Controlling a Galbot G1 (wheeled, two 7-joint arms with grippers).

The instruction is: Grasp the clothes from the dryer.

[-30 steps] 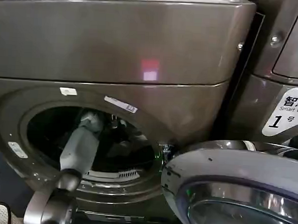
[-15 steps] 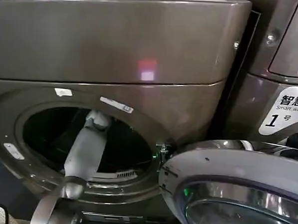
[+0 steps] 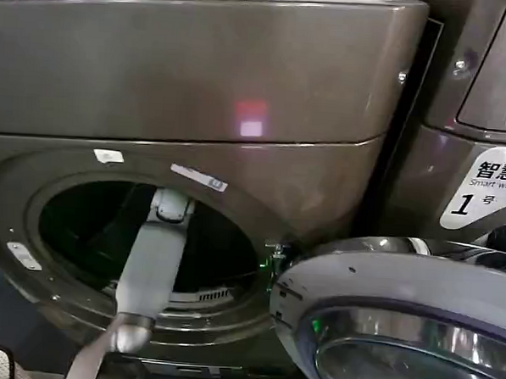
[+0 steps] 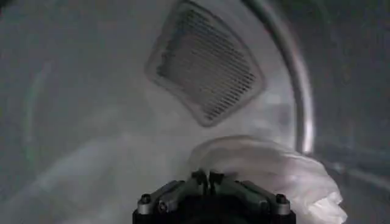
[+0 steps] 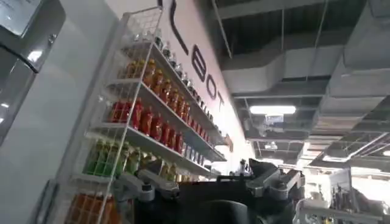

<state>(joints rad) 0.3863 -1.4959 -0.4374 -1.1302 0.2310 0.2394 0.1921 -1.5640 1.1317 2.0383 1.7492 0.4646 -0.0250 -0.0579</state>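
Note:
The bronze-brown dryer (image 3: 242, 78) stands with its round porthole (image 3: 81, 223) open and its drum dark inside. My left arm (image 3: 151, 265) reaches through the porthole into the drum. Inside, white clothes (image 4: 274, 173) lie bunched on the drum wall. My left gripper (image 4: 207, 178) has its fingertips pressed together at the edge of that white cloth, and the cloth bulges out to one side of them. My right gripper (image 5: 210, 179) is held up away from the machines, facing a shelf of bottles.
The dryer's round door (image 3: 399, 308) hangs open at the lower right, close to my arm. A similar machine with a "Smart wash 1" label (image 3: 482, 189) stands to the right. A perforated vent (image 4: 204, 67) sits on the drum's back wall. A bottle rack (image 5: 140, 115) is nearby.
My left forearm has swung rightward and stands more upright in the porthole. The dark gripper parts seen beside the wrist a second ago are now hidden behind it.

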